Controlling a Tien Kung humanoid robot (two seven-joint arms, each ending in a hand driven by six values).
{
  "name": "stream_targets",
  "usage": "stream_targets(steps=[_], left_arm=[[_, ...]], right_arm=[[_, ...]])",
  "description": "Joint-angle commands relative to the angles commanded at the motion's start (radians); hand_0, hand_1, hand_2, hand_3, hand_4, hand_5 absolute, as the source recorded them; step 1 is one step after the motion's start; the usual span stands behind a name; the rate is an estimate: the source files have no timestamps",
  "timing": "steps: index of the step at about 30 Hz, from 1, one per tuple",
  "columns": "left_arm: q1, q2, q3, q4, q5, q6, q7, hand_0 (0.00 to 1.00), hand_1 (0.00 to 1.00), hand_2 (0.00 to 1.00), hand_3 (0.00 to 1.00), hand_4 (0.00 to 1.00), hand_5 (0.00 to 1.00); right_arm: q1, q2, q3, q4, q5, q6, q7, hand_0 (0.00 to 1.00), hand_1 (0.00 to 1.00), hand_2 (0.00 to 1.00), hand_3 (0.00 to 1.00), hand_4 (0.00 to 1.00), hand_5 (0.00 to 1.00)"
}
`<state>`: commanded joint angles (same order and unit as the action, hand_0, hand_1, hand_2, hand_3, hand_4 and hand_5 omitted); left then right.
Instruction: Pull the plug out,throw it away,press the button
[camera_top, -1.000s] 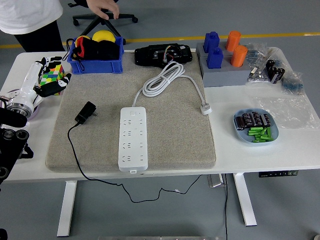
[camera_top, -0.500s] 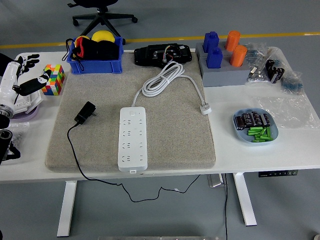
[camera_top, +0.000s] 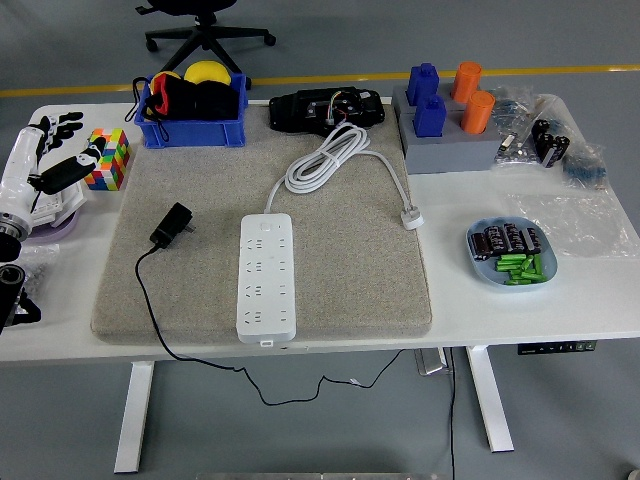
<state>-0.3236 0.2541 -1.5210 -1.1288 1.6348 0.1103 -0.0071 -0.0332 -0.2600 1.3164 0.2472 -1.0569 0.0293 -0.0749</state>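
A white power strip lies on the grey mat, with its white cord coiled behind it. A black plug adapter lies loose on the mat to the left of the strip, and its black cord runs off the table's front edge. My left hand is at the table's far left edge, fingers spread and empty, well left of the plug. My right hand is out of view.
A colourful cube sits beside my left hand. A blue bin with red, black and yellow items stands at the back left, a black device behind the mat, a grey block with blue and orange pegs at the back right. A blue dish holds small parts.
My left hand has drawn back to the left, away from the cube and the mat. The person at the far side has left the view.
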Motion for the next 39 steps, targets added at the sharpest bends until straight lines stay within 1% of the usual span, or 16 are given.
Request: stream_targets(steps=[9, 21, 22, 27, 28, 39], left_arm=[[0.007, 0.0, -0.008, -0.009, -0.003, -0.006, 0.005, 0.855, 0.83, 0.786, 0.81, 0.639, 0.436], [0.021, -0.003, -0.015, -0.018, -0.004, -0.006, 0.005, 0.855, 0.831, 0.785, 0.81, 0.638, 0.433], [0.02, -0.003, -0.015, -0.019, -0.004, -0.005, 0.004, 0.855, 0.83, 0.785, 0.809, 0.636, 0.447], [0.02, -0.002, -0.014, -0.02, -0.005, -0.005, 0.006, 0.855, 0.83, 0.785, 0.809, 0.636, 0.447], [0.021, -0.002, -0.014, -0.02, -0.006, -0.005, 0.007, 0.854, 0.83, 0.785, 0.809, 0.641, 0.471], [0.029, -0.006, -0.02, -0.034, -0.014, -0.006, 0.011, 0.855, 0.831, 0.786, 0.809, 0.639, 0.484]], right_arm=[[-0.004, -0.003, 0.006, -0.003, -0.001, -0.002, 0.0, 0.726, 0.676, 0.657, 0.639, 0.737, 0.585], [-0.008, 0.007, 0.02, -0.002, -0.006, -0.001, 0.0, 0.727, 0.68, 0.655, 0.639, 0.739, 0.587], [-0.008, 0.007, 0.021, -0.002, -0.006, -0.001, 0.0, 0.727, 0.68, 0.655, 0.639, 0.739, 0.587], [-0.007, 0.007, 0.023, -0.002, -0.006, -0.001, 0.0, 0.727, 0.68, 0.655, 0.639, 0.739, 0.587], [-0.007, 0.006, 0.023, -0.002, -0.006, -0.001, 0.0, 0.727, 0.679, 0.656, 0.639, 0.739, 0.587], [-0.007, 0.007, 0.024, -0.002, -0.006, 0.002, -0.001, 0.726, 0.678, 0.657, 0.639, 0.738, 0.589]])
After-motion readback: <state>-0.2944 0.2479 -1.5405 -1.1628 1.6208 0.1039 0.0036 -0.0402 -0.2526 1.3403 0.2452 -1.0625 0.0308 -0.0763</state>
